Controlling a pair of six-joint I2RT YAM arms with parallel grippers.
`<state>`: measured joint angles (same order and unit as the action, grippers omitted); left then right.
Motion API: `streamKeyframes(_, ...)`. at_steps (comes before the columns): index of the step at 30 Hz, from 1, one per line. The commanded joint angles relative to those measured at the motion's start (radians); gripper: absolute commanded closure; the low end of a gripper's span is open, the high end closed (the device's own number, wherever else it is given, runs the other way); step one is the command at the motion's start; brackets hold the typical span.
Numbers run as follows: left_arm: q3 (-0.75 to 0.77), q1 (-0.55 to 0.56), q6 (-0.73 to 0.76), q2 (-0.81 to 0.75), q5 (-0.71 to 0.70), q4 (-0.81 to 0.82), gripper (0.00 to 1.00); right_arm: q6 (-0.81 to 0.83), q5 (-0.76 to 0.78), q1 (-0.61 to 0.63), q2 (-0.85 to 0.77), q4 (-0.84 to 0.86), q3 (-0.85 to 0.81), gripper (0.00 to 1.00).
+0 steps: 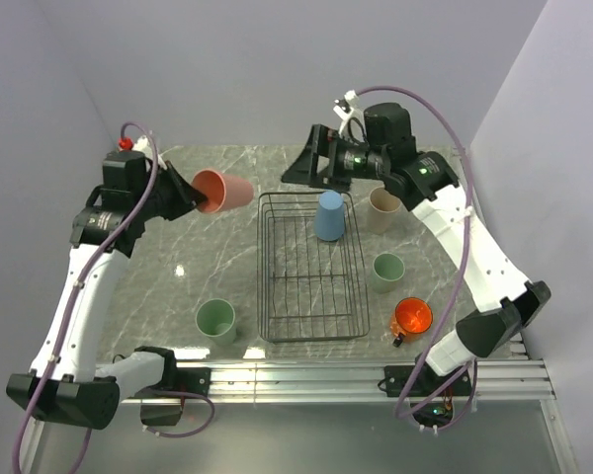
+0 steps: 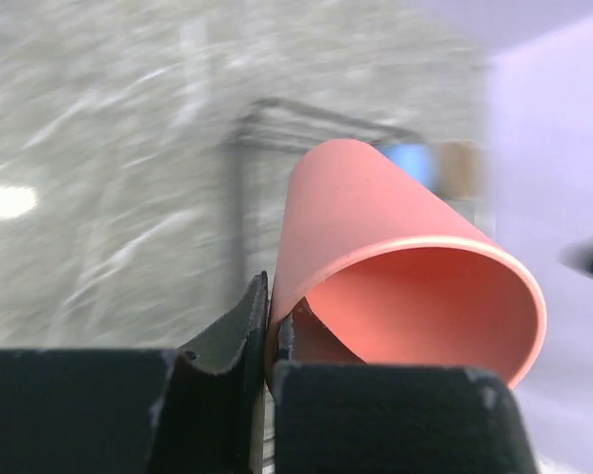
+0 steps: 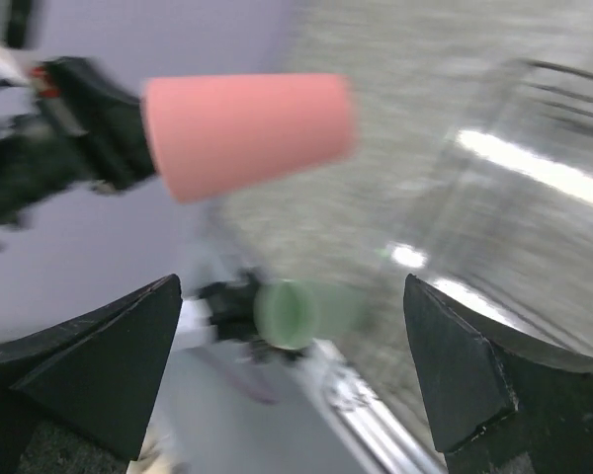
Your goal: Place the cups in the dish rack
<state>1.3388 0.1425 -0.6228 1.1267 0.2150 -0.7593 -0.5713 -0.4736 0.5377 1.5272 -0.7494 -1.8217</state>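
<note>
Top view, with both wrist views. The left tool (image 1: 186,197) is closed on the rim of the salmon-pink cup (image 1: 225,191). One finger lies inside the mouth and one outside, as the left wrist view shows at the pinched wall (image 2: 269,321). The cup is held horizontal near the far left corner of the worktop (image 1: 168,281). Its base points toward the dish rack (image 1: 311,337), and it sits just short of the rack's left wall.

The rack occupies the middle of the worktop. It holds one blue cup (image 1: 328,215), mouth down, in its far right corner.

The right tool (image 1: 303,168) hangs at the far edge, just beyond the rack. Its jaws are spread wide and grip nothing, and both fingers (image 3: 99,365) are clear in its wrist view.

Four cups stand mouth up on the worktop:
- Right of the rack, from far edge to near edge: a beige cup (image 1: 382,209), a short pale green cup (image 1: 386,271) and an orange mug (image 1: 412,317).
- Left of the rack's near corner: a pale green tumbler (image 1: 216,321).
</note>
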Motion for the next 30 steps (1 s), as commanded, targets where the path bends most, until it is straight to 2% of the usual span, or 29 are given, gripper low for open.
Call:
streamKeyframes(1,0.078,-0.024,-0.049,-0.013,0.225,0.146,1.00,-0.201,-0.341,-0.005,0.050,0.339,0.051,0.00)
streamKeyframes(2,0.086,-0.030,-0.069,-0.011,0.277,0.173,1.00,-0.249,-0.371,-0.005,0.059,0.469,0.064,0.00)
streamKeyframes(6,0.065,-0.075,-0.175,-0.036,0.490,0.336,1.00,-0.500,-0.450,-0.024,0.103,0.738,0.096,0.00)
streamKeyframes(8,0.027,-0.093,-0.268,-0.059,0.552,0.475,1.00,-0.588,-0.454,-0.036,0.113,0.855,0.102,0.00)
streamKeyframes(13,-0.092,-0.104,-0.480,-0.059,0.707,0.741,1.00,-0.664,-0.427,-0.042,0.137,0.973,0.110,0.00)
streamKeyframes(14,-0.102,-0.103,-0.503,-0.050,0.715,0.821,1.00,-0.685,-0.422,-0.042,0.137,0.992,0.125,0.00)
streamKeyframes(16,-0.119,-0.090,-0.544,-0.036,0.728,0.863,1.00,-0.717,-0.410,-0.042,0.131,1.038,0.150,0.00)
streamKeyframes(19,-0.116,-0.061,-0.539,-0.012,0.716,0.871,1.00,-0.794,-0.396,-0.041,0.123,1.168,0.186,0.00)
streamKeyframes(23,-0.145,-0.050,-0.589,0.008,0.702,0.942,1.00,-0.875,-0.413,-0.041,0.110,1.255,0.226,0.00)
streamKeyframes(26,-0.133,-0.050,-0.574,0.018,0.667,0.928,1.00,-0.909,-0.408,-0.039,0.087,1.302,0.263,0.00)
streamKeyframes(30,-0.105,-0.050,-0.505,0.022,0.609,0.833,1.00,-0.986,-0.393,-0.041,0.073,1.400,0.298,0.00)
